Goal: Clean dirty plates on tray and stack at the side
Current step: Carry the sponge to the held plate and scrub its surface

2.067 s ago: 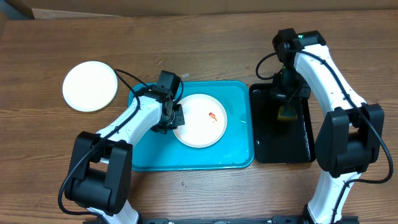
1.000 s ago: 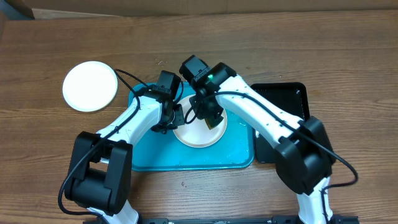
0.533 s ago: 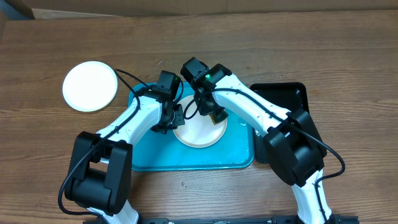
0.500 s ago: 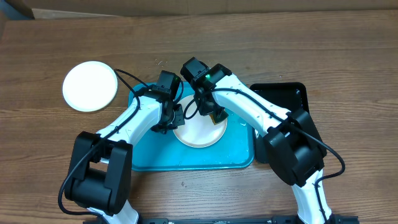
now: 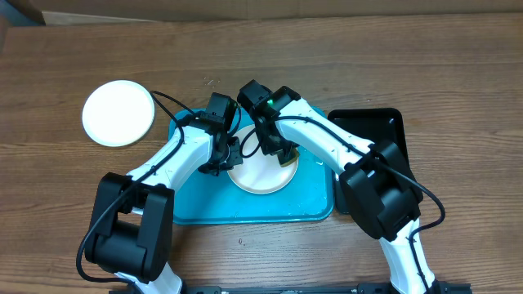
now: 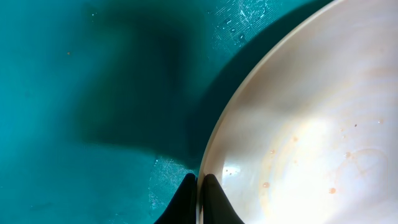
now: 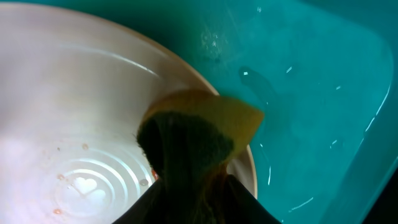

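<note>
Left gripper (image 6: 199,182) pinched the rim of the only plate (image 6: 311,124) on the tray (image 6: 74,93), with the side stack (image 5: 118,113) well to its left. Just to its right, the right gripper (image 7: 193,190) clamped a sponge (image 7: 193,130) onto faint smears; finishing the wipe and stacking this plate were not yet done.

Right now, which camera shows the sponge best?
The right wrist view: the sponge, yellow with a dark scouring face, sits close and central, pinched in the right gripper against the plate. Overhead shows only a yellow sliver under the gripper; the left wrist view misses it.
</note>
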`<state>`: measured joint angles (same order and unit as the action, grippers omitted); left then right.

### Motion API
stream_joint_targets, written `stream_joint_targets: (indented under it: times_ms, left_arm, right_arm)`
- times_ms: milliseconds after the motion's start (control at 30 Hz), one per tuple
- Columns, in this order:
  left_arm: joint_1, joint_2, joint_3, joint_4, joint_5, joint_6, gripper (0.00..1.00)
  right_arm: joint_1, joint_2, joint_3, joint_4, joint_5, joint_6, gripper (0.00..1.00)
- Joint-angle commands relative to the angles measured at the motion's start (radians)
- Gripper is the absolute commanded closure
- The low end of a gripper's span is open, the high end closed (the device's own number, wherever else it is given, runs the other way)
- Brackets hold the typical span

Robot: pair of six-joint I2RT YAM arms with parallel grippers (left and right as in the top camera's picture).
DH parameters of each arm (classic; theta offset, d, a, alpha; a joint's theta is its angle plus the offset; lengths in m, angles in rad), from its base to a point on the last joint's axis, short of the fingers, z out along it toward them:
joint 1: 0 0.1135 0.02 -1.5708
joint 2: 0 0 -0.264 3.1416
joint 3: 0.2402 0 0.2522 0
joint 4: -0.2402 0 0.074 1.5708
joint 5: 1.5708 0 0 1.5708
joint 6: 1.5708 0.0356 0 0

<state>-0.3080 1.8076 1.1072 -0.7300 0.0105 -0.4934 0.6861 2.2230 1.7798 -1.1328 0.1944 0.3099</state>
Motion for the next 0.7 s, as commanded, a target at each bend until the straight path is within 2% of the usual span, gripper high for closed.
stream_joint_targets:
  times_ms: [0,267,333,400,667]
  left_arm:
    - [-0.005,-0.025,0.019,-0.002,-0.018,0.016,0.96]
    - [-0.005,-0.025,0.019,-0.002,-0.018,0.015,0.96]
    - [-0.005,-0.025,0.019,-0.002,-0.018,0.015,0.96]
    - [-0.005,-0.025,0.019,-0.002,-0.018,0.015,0.96]
    - [-0.005,-0.025,0.019,-0.002,-0.021,0.016,0.96]
  right_arm:
    - [-0.005,-0.011,0.016,-0.018,0.007,0.005,0.71]
    - [-0.008,-0.011,0.016,-0.059,-0.031,0.006,0.72]
    - [-0.008,-0.010,0.014,-0.063,-0.043,0.011,0.80]
    - [-0.008,-0.010,0.012,-0.062,-0.046,0.013,0.96]
    - [-0.008,0.001,-0.040,-0.003,-0.046,0.015,0.96]
